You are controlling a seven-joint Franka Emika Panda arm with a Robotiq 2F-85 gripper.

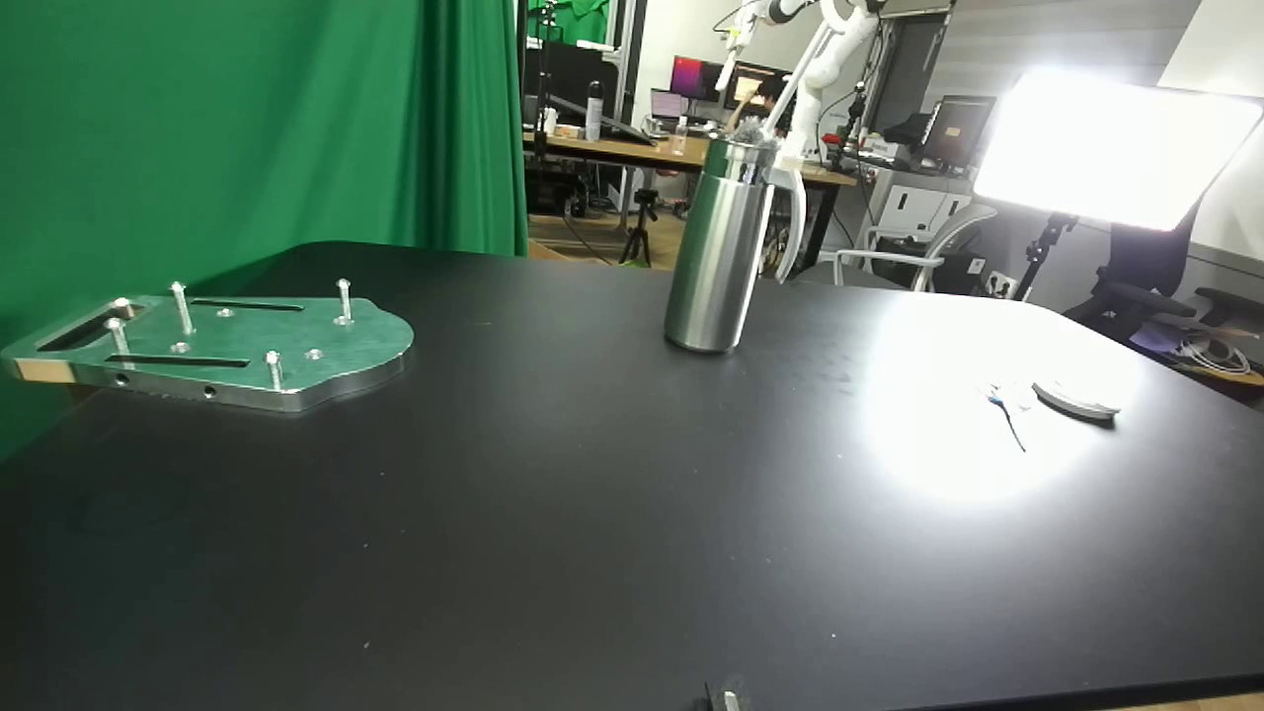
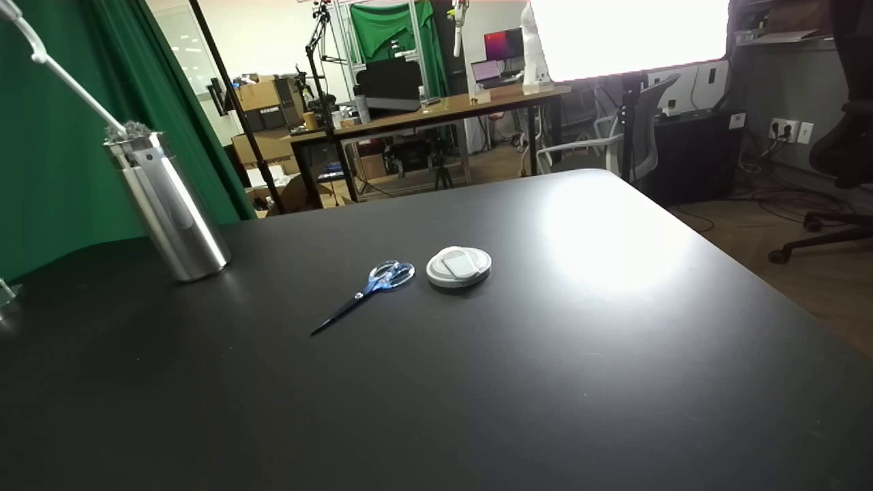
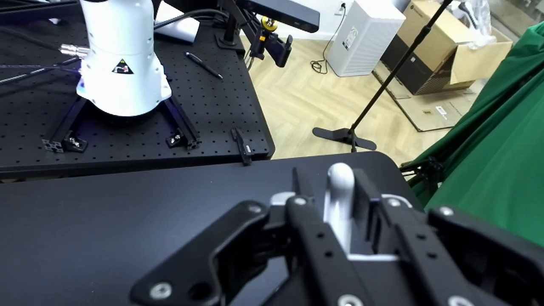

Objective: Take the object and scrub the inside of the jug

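The jug is a tall brushed-steel cylinder with a pale side handle and an open top. It stands on the black table in both exterior views (image 1: 713, 262) (image 2: 179, 215); I cannot tell if it is slightly tilted. A white brush (image 1: 798, 81) stands in its mouth, grey bristles showing at the rim, and it also shows in an exterior view (image 2: 85, 88). In the wrist view my gripper (image 3: 330, 185) is partly open around the rounded white end of the brush handle (image 3: 340, 176). The handle lies against or near the right finger, with a gap at the left finger. The gripper is outside both exterior views.
Blue-handled scissors (image 2: 372, 288) and a round pale lid (image 2: 459, 267) lie on the table. A metal plate with upright screws (image 1: 247, 341) is at one side. A green curtain (image 1: 296, 128) hangs behind. The robot base (image 3: 121, 55) stands on a perforated black table.
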